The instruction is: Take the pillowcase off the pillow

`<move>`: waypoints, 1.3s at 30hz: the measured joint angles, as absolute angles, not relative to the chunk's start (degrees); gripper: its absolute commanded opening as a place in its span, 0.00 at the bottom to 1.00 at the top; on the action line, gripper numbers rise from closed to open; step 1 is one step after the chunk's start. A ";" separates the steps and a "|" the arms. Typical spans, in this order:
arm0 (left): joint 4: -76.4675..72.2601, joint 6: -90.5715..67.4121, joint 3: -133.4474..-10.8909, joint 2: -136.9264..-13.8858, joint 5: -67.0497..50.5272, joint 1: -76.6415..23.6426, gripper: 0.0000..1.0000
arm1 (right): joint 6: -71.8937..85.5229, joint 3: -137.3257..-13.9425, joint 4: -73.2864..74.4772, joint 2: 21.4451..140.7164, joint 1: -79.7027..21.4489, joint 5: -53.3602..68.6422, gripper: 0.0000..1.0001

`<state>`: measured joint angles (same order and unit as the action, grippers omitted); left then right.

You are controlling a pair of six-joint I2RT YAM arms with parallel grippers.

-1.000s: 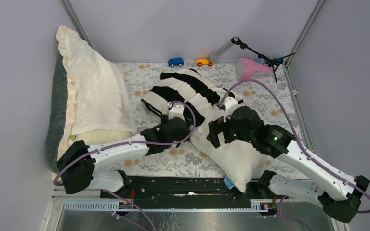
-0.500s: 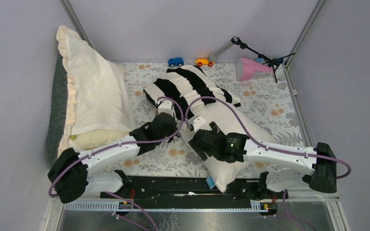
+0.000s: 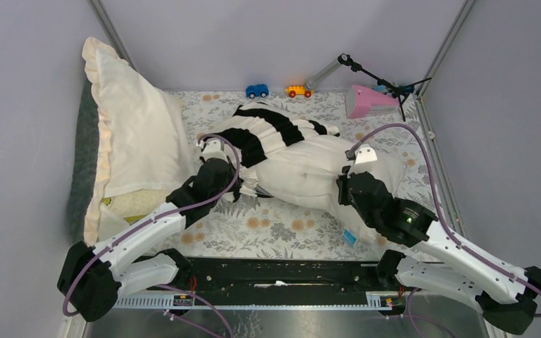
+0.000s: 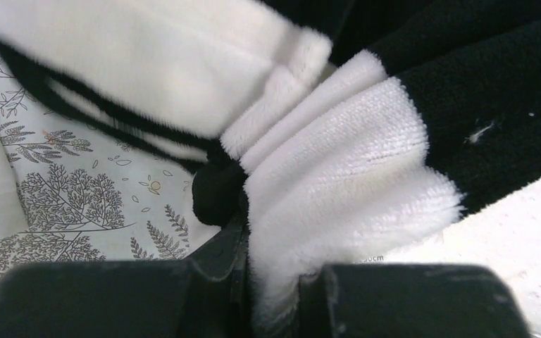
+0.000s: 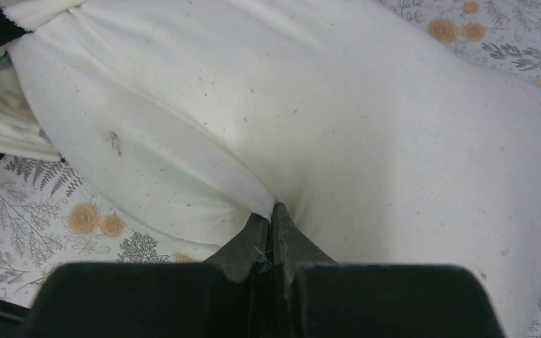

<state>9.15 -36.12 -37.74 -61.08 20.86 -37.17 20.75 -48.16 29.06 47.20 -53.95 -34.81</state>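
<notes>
The soft pillowcase with broad black and white stripes (image 3: 271,128) is sitting bunched into folds over the far left end of the large plump off-white pillow (image 3: 310,176), which is lying slantwise across the middle of the floral-printed surface (image 3: 275,227). Only that far end of the pillow is sitting inside the cover. The greater part, toward the near right, is lying bare, with a small blue tag (image 3: 349,237) showing at its near corner. The left claw (image 4: 273,289) is reaching in at the near left edge of the cover and clamping a fold of its plush white stripe between nearly closed fingers, a black stripe lying just beside the grip. The right claw (image 5: 272,224) is pressing into the bare right side of the pillow and pinching a small ridge of its plain fabric, fingers fully together. A small dark speck (image 5: 115,143) is showing on the cloth to the left of the pinch. A cream pillow with a ruffled edge (image 3: 137,134) is leaning at the far left, near the striped cover. A blue toy car (image 3: 257,90) and an orange toy car (image 3: 297,91) are standing at the far edge, well apart from both claws.
</notes>
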 measured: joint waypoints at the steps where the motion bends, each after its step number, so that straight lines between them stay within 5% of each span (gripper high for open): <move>1: 9.58 -36.16 -37.69 -60.01 20.60 -37.17 0.00 | 20.51 -48.03 28.73 45.58 -53.45 -34.81 0.01; 3: 10.63 -36.18 -37.54 -57.43 19.92 -37.15 0.00 | 19.94 -48.03 28.34 45.21 -53.15 -34.39 0.18; 6: 11.16 -35.64 -37.41 -54.22 18.28 -36.67 0.00 | 18.35 -48.03 28.34 48.23 -52.97 -31.57 0.66; 8: 11.49 -35.11 -37.43 -52.93 16.67 -36.16 0.00 | 17.30 -48.03 28.36 50.81 -52.73 -28.69 0.89; 16: 15.86 -33.74 -41.32 -55.40 8.97 -35.03 0.00 | 13.50 -54.06 28.40 54.65 -52.40 -19.99 1.00; 23: 17.17 -33.23 -41.76 -55.64 7.70 -34.92 0.00 | 9.58 -68.58 27.38 65.89 -58.78 -20.99 1.00; 32: 17.69 -33.21 -41.78 -55.61 8.32 -34.92 0.00 | 7.86 -67.16 26.17 80.73 -63.55 -25.23 0.96; 33: 17.91 -33.23 -41.78 -55.61 8.60 -34.92 0.00 | 8.01 -66.74 26.13 82.04 -63.55 -26.85 0.89; 38: 20.71 -34.61 -41.78 -55.57 12.34 -34.98 0.00 | 11.73 -65.10 25.74 85.93 -63.61 -33.98 0.10; 39: 21.26 -35.11 -41.78 -55.53 13.39 -34.98 0.00 | 12.78 -64.34 25.06 85.27 -63.59 -34.68 0.01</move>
<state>21.26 -35.11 -41.78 -55.53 13.39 -34.98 12.78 -64.34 25.06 85.27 -63.59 -34.68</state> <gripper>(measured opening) 0.122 0.333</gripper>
